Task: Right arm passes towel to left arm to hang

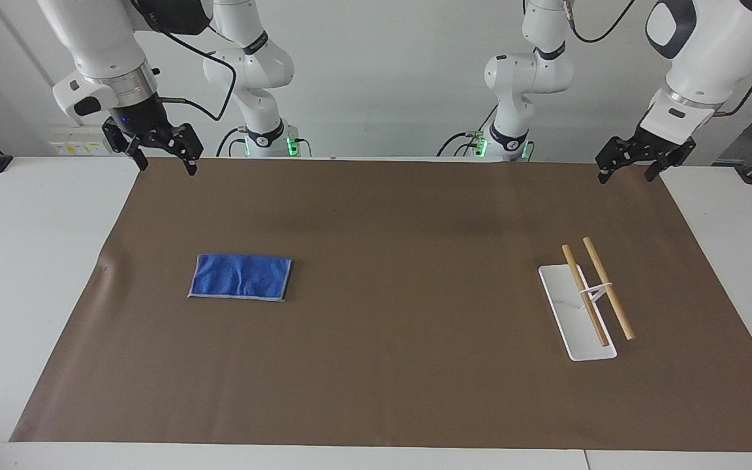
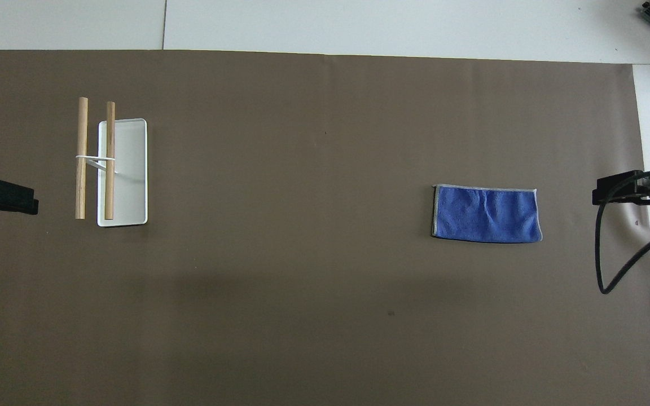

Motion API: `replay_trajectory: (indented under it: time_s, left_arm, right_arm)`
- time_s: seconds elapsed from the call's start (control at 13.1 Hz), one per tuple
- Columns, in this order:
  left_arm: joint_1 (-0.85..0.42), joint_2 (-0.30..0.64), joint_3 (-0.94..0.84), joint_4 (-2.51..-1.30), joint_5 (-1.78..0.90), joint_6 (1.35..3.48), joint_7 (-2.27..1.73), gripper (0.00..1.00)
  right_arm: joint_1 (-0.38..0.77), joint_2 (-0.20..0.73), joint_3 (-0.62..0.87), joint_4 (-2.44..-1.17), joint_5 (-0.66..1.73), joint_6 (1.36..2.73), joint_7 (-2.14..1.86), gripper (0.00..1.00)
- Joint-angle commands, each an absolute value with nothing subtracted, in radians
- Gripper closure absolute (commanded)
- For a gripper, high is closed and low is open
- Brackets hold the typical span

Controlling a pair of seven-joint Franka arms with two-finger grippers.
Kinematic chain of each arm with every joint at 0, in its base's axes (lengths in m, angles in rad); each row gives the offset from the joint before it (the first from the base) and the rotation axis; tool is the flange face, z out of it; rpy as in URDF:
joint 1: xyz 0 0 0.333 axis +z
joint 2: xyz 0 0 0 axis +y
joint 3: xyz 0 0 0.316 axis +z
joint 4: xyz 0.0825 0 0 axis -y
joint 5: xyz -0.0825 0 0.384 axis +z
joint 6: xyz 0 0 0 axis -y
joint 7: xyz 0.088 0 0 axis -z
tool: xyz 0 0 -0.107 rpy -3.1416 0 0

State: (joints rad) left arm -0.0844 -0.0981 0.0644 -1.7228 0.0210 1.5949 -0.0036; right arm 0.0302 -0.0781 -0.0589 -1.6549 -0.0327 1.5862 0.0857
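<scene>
I see the towel [image 1: 241, 277] lying flat on the brown mat [image 1: 402, 365], toward the right arm's end of the bench [image 1: 23, 261] — untouched, so nothing of the hand-over has begun. From the towel in the facing view, the right hand [image 1: 162, 156] hangs at about eleven o'clock, raised over the mat's corner by its own base, prongs spread and holding nothing. Well apart, at roughly three o'clock from the towel, stands the white tray [image 1: 568, 313] with two wooden rods [image 1: 608, 287] held above it — the hanging place, I judge. The left hand [image 1: 629, 166] waits over the mat's edge at its own end, also spread and empty.

My next move, as I judge it: bring the right hand down over the towel and pinch one short edge so the cloth lifts hanging free. I can read no labels or writing.
</scene>
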Motion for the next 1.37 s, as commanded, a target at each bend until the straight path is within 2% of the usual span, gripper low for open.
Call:
replay_trajectory:
  time_s: [0.0, 0.84, 1.3]
  left_arm:
    - [-0.08, -0.11, 0.061, -1.721, 0.04, 1.577, -0.003, 0.0]
    - [-0.08, -0.11, 0.061, -1.723, 0.04, 1.577, -0.003, 0.0]
    - [-0.08, -0.11, 0.061, -1.723, 0.04, 1.577, -0.003, 0.0]
  right_arm:
    - [0.028, -0.098, -0.057, -1.675, -0.018, 1.589, 0.101, 0.0]
    - [0.028, -0.101, -0.058, -1.678, -0.02, 1.574, 0.1, 0.0]
    - [0.028, -0.114, -0.058, -1.721, -0.021, 1.632, 0.092, 0.0]
